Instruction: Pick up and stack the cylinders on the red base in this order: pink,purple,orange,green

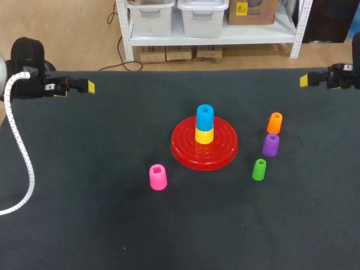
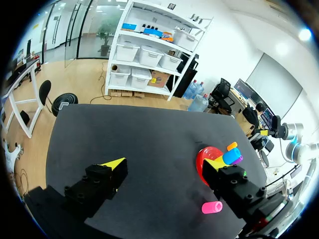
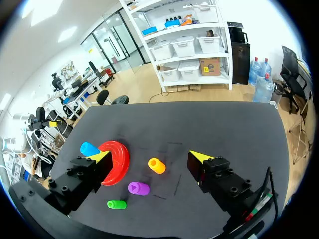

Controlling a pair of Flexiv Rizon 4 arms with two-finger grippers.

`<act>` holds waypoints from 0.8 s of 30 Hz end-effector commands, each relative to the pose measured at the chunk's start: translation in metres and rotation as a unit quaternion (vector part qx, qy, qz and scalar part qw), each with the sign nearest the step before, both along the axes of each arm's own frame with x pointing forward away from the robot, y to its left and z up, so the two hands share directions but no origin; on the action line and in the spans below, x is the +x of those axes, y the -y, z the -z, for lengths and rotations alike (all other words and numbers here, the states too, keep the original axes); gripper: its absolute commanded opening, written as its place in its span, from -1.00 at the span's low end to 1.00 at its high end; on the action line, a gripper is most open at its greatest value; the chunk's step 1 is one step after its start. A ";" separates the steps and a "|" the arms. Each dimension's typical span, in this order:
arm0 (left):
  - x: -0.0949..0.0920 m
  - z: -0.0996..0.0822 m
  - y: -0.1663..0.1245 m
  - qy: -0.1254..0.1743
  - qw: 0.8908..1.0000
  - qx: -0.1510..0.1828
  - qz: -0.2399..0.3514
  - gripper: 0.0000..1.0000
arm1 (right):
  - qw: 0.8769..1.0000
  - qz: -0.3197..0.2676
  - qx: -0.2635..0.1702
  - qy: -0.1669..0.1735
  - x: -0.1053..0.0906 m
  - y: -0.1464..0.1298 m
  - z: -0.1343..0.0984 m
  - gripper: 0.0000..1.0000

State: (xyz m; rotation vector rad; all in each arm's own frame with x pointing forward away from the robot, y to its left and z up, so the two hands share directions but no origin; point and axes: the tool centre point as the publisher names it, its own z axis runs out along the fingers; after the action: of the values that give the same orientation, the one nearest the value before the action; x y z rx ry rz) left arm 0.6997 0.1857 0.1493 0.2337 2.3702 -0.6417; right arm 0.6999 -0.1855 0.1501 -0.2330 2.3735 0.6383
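Observation:
The red base (image 1: pixel 183 147) sits mid-table with a yellow cylinder (image 1: pixel 204 135) and a blue cylinder (image 1: pixel 205 114) stacked on its peg. The pink cylinder (image 1: pixel 158 176) stands in front of it to the left. To its right stand the orange (image 1: pixel 274 122), purple (image 1: pixel 270 144) and green (image 1: pixel 259 169) cylinders. My left gripper (image 1: pixel 85 86) hovers at the far left edge, open and empty (image 2: pixel 164 163); the pink cylinder (image 2: pixel 212 207) stands well away from it. My right gripper (image 1: pixel 306 80) is at the far right edge, open and empty (image 3: pixel 150 156), with the orange (image 3: pixel 156 166), purple (image 3: pixel 138 188) and green (image 3: pixel 116 204) cylinders ahead.
The black table (image 1: pixel 84 214) carries only these pieces. A white ribbed cable (image 1: pixel 22 157) from my left arm hangs over its left edge.

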 end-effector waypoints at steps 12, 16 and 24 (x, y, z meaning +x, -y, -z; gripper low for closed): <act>0.000 -0.001 0.001 -0.002 1.000 0.003 -0.002 1.00 | 1.000 0.000 0.000 0.000 0.000 0.000 0.000 1.00; 0.000 -0.001 0.001 -0.002 1.000 0.003 -0.002 1.00 | 1.000 0.000 0.000 0.000 0.000 0.000 0.000 1.00; -0.003 -0.003 0.002 0.014 0.999 -0.002 0.033 1.00 | 1.000 0.000 0.000 0.000 0.000 0.000 0.000 1.00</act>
State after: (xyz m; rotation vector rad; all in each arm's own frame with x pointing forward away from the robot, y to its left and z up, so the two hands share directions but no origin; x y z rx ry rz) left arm 0.6981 0.1829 0.1495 0.2633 2.3672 -0.6356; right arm 0.6999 -0.1855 0.1501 -0.2328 2.3735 0.6383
